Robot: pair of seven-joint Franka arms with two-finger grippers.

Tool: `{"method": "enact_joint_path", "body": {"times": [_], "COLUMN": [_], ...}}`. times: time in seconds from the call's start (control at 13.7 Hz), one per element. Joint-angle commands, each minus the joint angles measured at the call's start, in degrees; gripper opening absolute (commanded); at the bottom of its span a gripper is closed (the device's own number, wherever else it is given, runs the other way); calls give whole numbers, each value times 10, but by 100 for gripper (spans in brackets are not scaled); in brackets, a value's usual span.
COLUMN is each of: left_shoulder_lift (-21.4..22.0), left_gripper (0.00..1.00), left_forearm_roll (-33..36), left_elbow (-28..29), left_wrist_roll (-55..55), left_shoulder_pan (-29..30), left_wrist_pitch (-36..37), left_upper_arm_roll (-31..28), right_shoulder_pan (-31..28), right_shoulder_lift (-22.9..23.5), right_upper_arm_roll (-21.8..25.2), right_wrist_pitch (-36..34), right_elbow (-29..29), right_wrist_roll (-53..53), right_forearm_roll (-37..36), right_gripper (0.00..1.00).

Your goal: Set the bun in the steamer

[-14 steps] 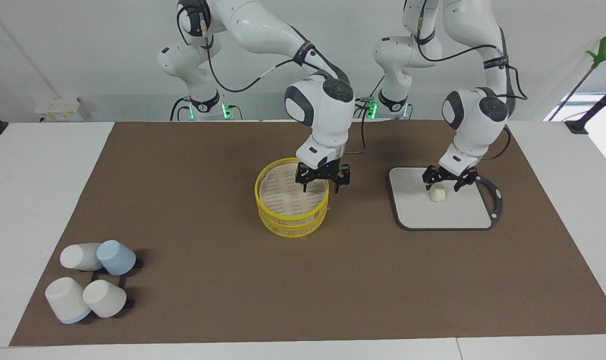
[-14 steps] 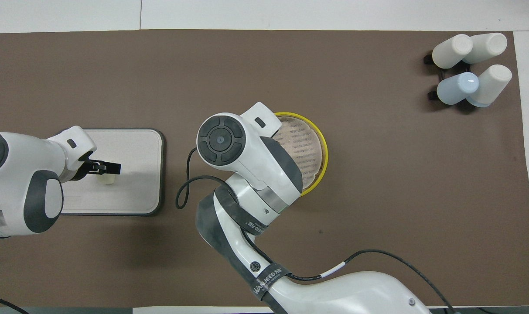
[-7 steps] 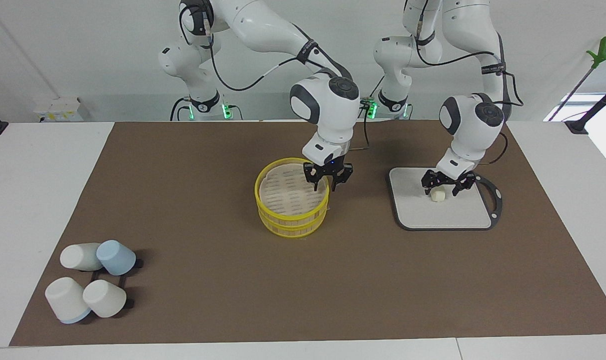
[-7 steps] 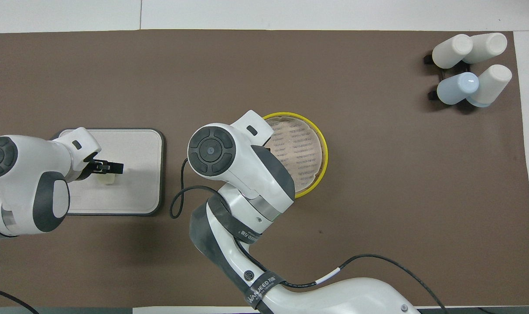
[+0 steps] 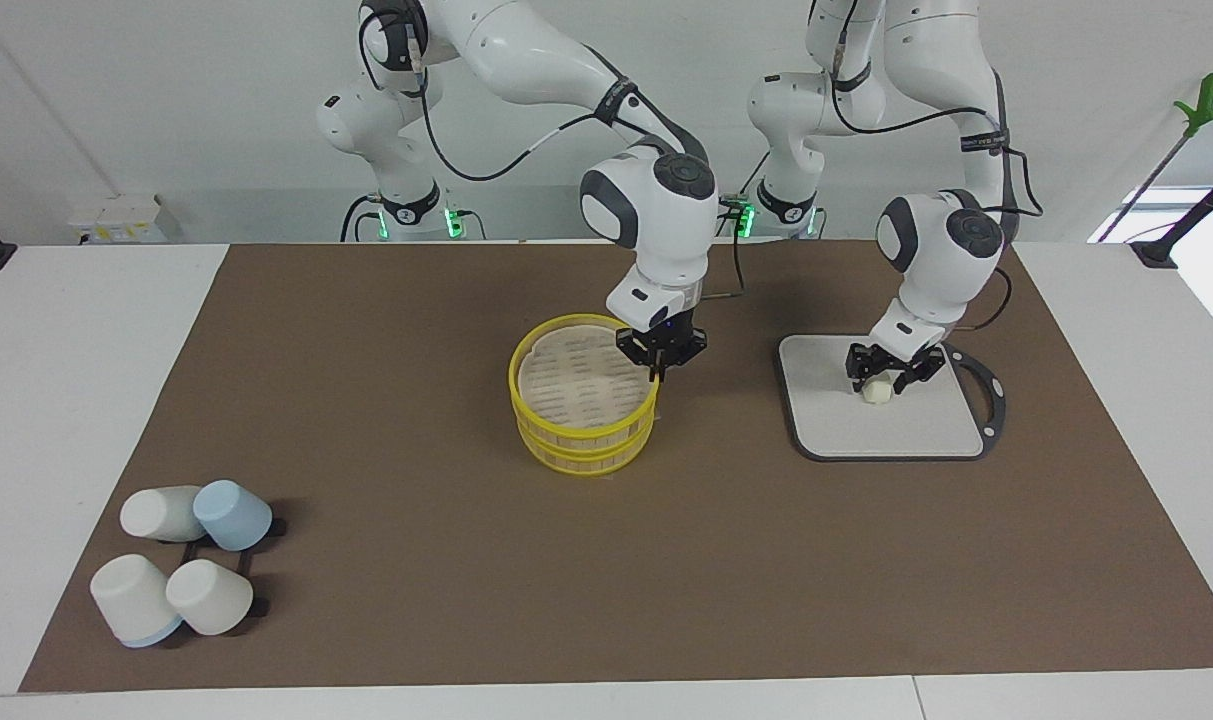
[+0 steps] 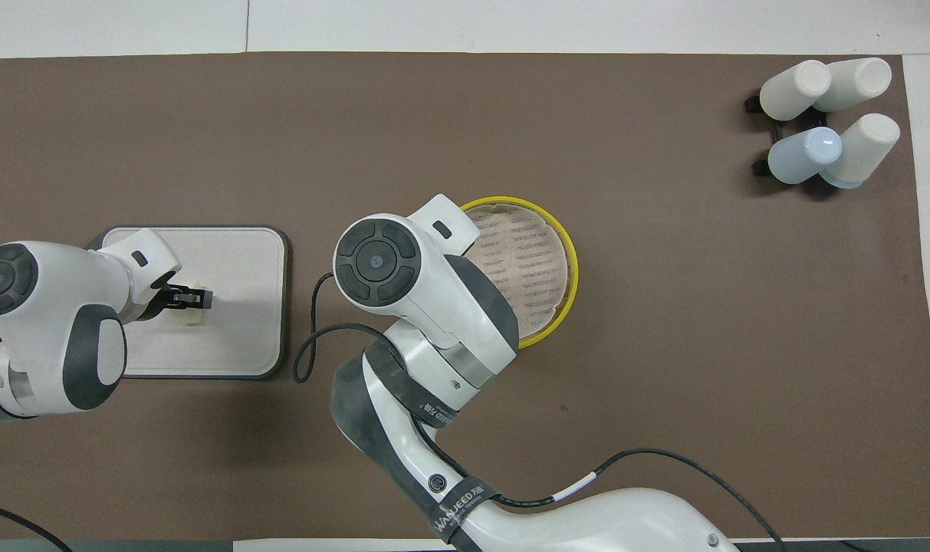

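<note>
The left hand (image 5: pixel 883 377) is closing around the small cream-white dough bun (image 5: pixel 875 393) on the flat grey board (image 5: pixel 916 425). The right hand (image 5: pixel 655 372), fingertips together, grips the yellow-rimmed bamboo steamer (image 5: pixel 581 415) rim. Lift the bun gently, without squashing.

Bun (image 5: pixel 875 393) on board (image 5: pixel 926 430) toward left arm's end; steamer (image 5: pixel 583 408) mid-table; cups (image 5: pixel 181 560) toward right arm's end.

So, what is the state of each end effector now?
Left end effector: closing around the bun.
Right end effector: shut on the steamer rim.
</note>
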State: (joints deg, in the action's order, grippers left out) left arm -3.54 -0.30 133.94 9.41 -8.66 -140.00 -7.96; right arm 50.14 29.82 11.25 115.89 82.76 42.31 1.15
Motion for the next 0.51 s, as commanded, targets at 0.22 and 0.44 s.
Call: {"method": "enact_joint_path", "body": {"times": [0.22,0.44], "left_shoulder_lift": [-1,-22], "left_gripper": [25,25], "left_forearm_roll": [0,-36], "left_elbow": [1,-107], "left_wrist_roll": [-3,-86], "left_shoulder_pan": [-4,-53], "left_wrist_pitch": [-11,86], "left_upper_arm_roll": [-2,-2], "right_shoulder_pan": [-99,-187], "right_shoulder_lift": [-75,-121], "right_upper_arm_roll": [5,6], "right_wrist_pitch": [-110,-187], "right_elbow": [-33,-30], "right_wrist_roll": [-130,-242], "right_forearm_roll": [2,0], "right_gripper": [0,0]}}
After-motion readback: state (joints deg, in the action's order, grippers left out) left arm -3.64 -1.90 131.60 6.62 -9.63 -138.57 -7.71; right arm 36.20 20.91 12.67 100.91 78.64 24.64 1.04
